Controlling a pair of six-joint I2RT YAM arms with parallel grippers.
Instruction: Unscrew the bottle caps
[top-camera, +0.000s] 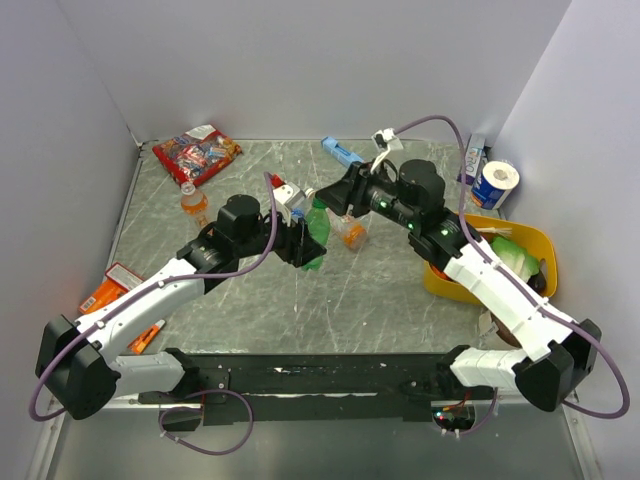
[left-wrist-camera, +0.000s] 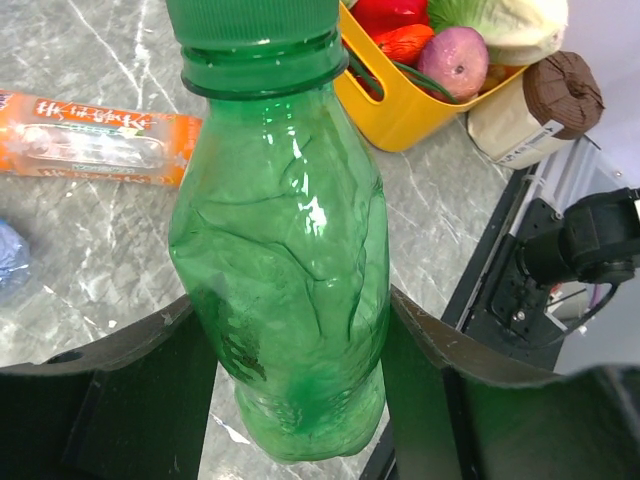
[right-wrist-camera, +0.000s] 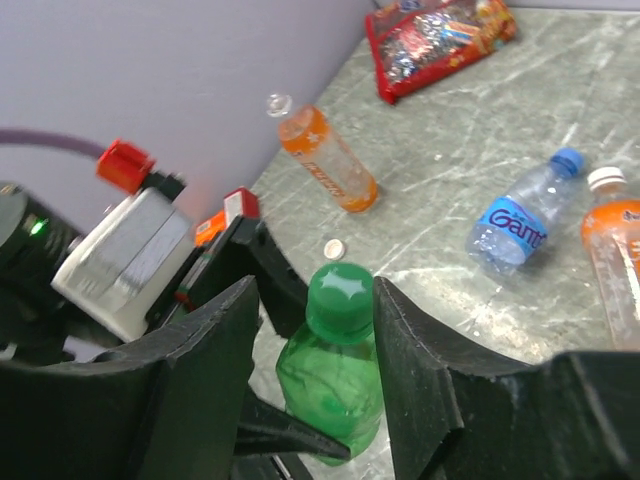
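The green bottle (left-wrist-camera: 290, 270) is of clear green plastic, empty as far as I can see, and its wall is dented and wrinkled. Its green cap (right-wrist-camera: 340, 298) sits on the neck, above a ring of the same colour. The bottle is near the middle of the desk (top-camera: 380, 300), between the two arms; whether its bottom touches the desk I cannot tell. The left end effector (left-wrist-camera: 290, 395) pinches the lower body of the bottle, with one dark finger pressed on each side. The right end effector (right-wrist-camera: 320, 320) is spread around the cap: one finger is at the edge of the cap, and on the other side a gap shows. Beyond, the clear bottle (right-wrist-camera: 520, 222) with blue label and blue cap lies on the desk, and just beside it the capped orange bottle (right-wrist-camera: 612, 250). The far orange bottle (right-wrist-camera: 325, 160) stands near the wall, and a small white cap (right-wrist-camera: 334, 248) lies loose between it and the green bottle. A red snack bag (right-wrist-camera: 440, 35) is in the far corner, and a yellow basket (top-camera: 540, 236) with vegetables stands at the right side
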